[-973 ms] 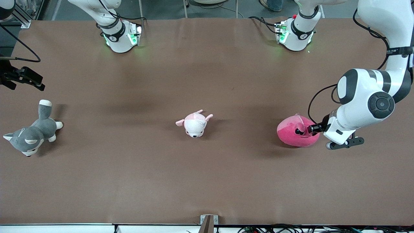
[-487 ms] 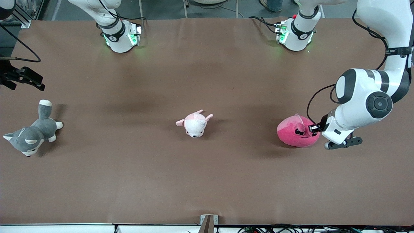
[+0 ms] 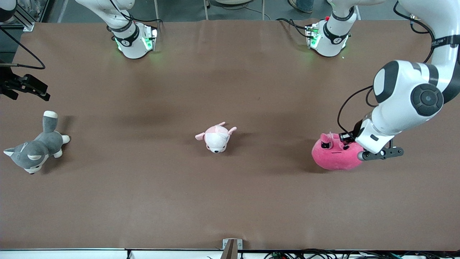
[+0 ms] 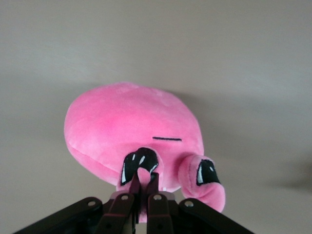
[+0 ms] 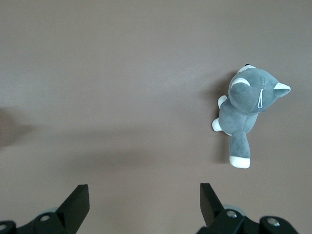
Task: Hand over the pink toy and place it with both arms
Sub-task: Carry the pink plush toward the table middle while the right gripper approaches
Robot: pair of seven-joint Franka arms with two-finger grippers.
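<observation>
At the left arm's end of the table: the action sits here.

Left gripper (image 3: 345, 137): well above the brown table (image 3: 230, 201) and rising, fingers (image 4: 127, 204) pinched together on the plush at one of the toy's eyes; the wrist view shows fabric squeezed in the narrow slot.

Pink toy (image 3: 336, 155): hot-pink round plush, directly under and in front of the left gripper, held by its face. Black angry eyes and a thin black mouth line show in the left wrist view (image 4: 134, 131). Body hangs from the pinch, shadow beneath it on the table; cannot tell whether its underside touches the surface.

Left arm: comes from its base at the table's top edge, elbow high, white wrist housing overlapping the toy's edge in the front view.

Right gripper (image 3: 27, 87): at the right arm's end of the table, up in the air over the table's edge region, fingers (image 5: 78, 204) spread wide with nothing between them. Arm waits.

Grey-and-white husky plush (image 3: 36, 147): lying on its side on the table, near the right gripper and nearer to the front camera than the spot beneath it; white tail tip toward the robot bases. Seen whole in the right wrist view (image 5: 246, 112).

Pale pink-and-white plush animal (image 3: 216, 137): mid-table, between the husky and the pink toy, well apart from both grippers.
</observation>
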